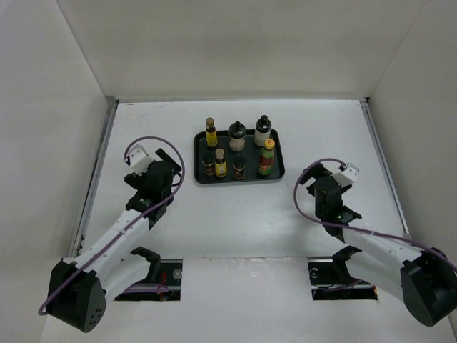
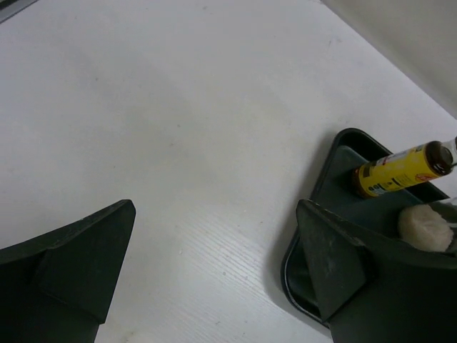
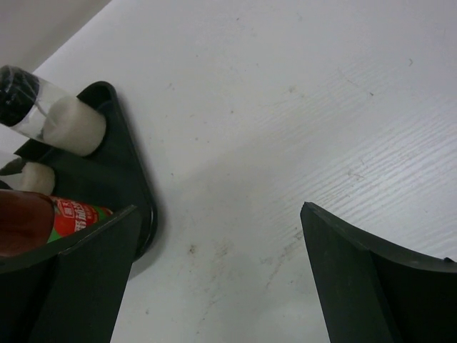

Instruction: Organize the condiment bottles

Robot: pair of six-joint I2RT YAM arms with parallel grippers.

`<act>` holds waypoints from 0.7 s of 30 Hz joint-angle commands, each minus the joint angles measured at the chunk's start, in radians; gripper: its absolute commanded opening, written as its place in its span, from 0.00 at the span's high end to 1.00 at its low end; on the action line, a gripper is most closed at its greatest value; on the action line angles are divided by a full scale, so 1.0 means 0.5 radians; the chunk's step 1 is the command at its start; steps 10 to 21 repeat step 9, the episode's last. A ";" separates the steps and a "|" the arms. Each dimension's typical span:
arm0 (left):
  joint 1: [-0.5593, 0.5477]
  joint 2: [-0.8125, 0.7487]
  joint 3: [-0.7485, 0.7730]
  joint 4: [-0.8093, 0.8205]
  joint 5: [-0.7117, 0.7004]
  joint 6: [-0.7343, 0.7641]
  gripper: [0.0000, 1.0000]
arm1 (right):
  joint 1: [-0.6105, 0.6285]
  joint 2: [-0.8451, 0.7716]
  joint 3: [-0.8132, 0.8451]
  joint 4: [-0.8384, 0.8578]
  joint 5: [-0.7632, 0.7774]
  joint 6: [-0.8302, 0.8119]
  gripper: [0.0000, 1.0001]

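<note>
Upright in two rows inside a black, round-cornered tray (image 1: 250,152) with a raised rim, at the far centre of the matte white table (image 1: 235,214): seven condiment bottles (image 1: 237,140).

Back row, left to right: slim yellow-labelled bottle (image 1: 211,133) with a dark cap, pale bulbous shaker (image 1: 237,133) under a dark lid, white black-capped bottle (image 1: 263,131).

Front row: short dark spice jar (image 1: 208,164), second yellow-labelled bottle (image 1: 221,163), another squat dark jar (image 1: 239,168), then the tall yellow-capped bottle (image 1: 267,158) with a red and green label.

Left claw (image 2: 216,207): hangs to the left of the tray, blunt black wedge-shaped fingers (image 2: 71,264) spread wide, grips nothing, frames mostly faintly grained table.

Right claw (image 3: 219,207): sits to the right of the tray, spread just as wide, likewise holds nothing, touches neither tray nor bottles.
</note>
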 commanded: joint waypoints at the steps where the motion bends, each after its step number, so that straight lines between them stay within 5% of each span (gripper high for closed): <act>1: 0.026 0.011 0.116 -0.341 -0.016 -0.075 0.00 | -0.052 0.013 0.022 0.052 -0.050 0.063 0.00; 9: 0.011 0.048 0.134 -0.443 0.223 -0.081 0.00 | -0.211 0.028 0.062 -0.009 -0.069 0.048 0.00; 21: 0.011 0.048 0.134 -0.443 0.223 -0.081 0.00 | -0.211 0.028 0.062 -0.009 -0.069 0.048 0.00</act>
